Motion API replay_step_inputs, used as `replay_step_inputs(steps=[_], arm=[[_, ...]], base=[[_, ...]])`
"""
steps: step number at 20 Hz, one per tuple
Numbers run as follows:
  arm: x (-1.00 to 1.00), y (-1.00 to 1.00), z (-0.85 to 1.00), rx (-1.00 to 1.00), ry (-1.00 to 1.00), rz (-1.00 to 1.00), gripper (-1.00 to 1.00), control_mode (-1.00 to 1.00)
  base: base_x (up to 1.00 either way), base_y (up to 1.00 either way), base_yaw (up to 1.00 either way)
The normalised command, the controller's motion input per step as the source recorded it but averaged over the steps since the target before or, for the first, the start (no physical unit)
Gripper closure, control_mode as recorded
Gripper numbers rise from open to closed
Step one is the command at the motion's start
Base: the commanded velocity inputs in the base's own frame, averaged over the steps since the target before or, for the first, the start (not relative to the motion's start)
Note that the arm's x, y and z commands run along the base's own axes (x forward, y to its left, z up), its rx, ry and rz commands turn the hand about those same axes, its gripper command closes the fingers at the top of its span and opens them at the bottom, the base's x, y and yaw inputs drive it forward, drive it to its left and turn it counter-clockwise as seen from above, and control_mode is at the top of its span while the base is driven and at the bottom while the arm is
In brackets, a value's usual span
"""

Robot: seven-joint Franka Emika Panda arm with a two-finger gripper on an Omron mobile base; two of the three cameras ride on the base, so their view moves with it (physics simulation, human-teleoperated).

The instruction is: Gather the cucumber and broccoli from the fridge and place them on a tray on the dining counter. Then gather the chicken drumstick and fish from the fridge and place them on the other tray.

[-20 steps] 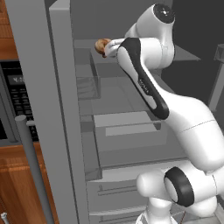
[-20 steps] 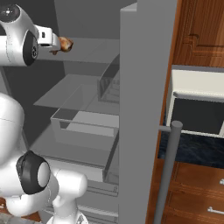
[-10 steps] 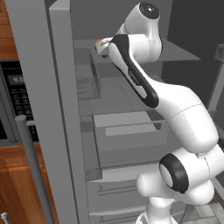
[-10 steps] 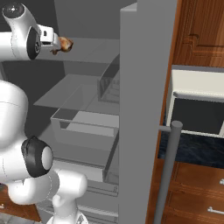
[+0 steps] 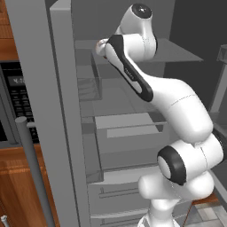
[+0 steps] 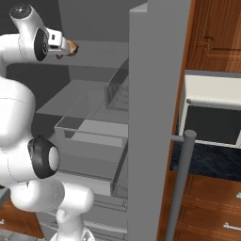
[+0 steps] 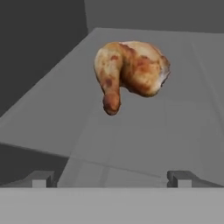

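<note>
The chicken drumstick [image 7: 131,70] lies on a grey shelf [image 7: 144,135] inside the fridge [image 5: 53,111]. In the hand view it sits at about 12 o'clock from the claw [image 7: 112,178], well apart from the two fingertips [image 7: 41,178], and nothing is between them. The thick, rounded end of the meat is toward 2 o'clock, and the narrow bone end bends down toward 7 o'clock, so the long axis runs roughly from upper right to lower left, with a curve in it. The skin is orange-brown with darker spots.

The claw is spread wide and it holds nothing; its tips stand far from each other at the bottom of the hand view.

In the right base view the drumstick [image 6: 71,46] shows as a small brown lump just beside the white hand, at 3 o'clock from it, on the upper shelf. In the left base view the arm [image 5: 168,102] reaches up to the same shelf level, and the hand end is at about 11 o'clock.

Below the shelf there is a clear drawer [image 6: 94,136], pulled partly out; I cannot tell if something is in it. A small clear bin [image 5: 88,86] hangs on the door side, and its content is not clear either.

The black panel [image 5: 15,102] at 9 o'clock in the left base view has small pale marks, too blurred to read.
</note>
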Motion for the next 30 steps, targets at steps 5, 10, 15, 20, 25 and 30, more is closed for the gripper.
replay_step_inputs(steps=[5, 10, 15, 20, 25, 30], arm=[[0.49, 0.0, -0.03, 0.0, 0.05, -0.05, -1.0, -1.0], [0.45, 0.11, -0.06, 0.0, 0.05, -0.02, -1.0, -1.0], [0.41, 0.2, -0.09, 0.0, 0.04, 0.0, -1.0, -1.0], [0.35, 0.09, -0.14, 0.0, 0.03, 0.0, -1.0, -1.0], [0.32, 0.05, -0.14, 0.0, 0.03, -0.01, -1.0, -1.0], [0.22, 0.04, -0.08, 0.0, 0.02, 0.0, -1.0, -1.0]], base=[[0.0, 0.0, 0.0], [0.0, 0.0, 0.0], [0.0, 0.0, 0.0], [0.0, 0.0, 0.0], [0.0, 0.0, 0.0], [0.0, 0.0, 0.0]])
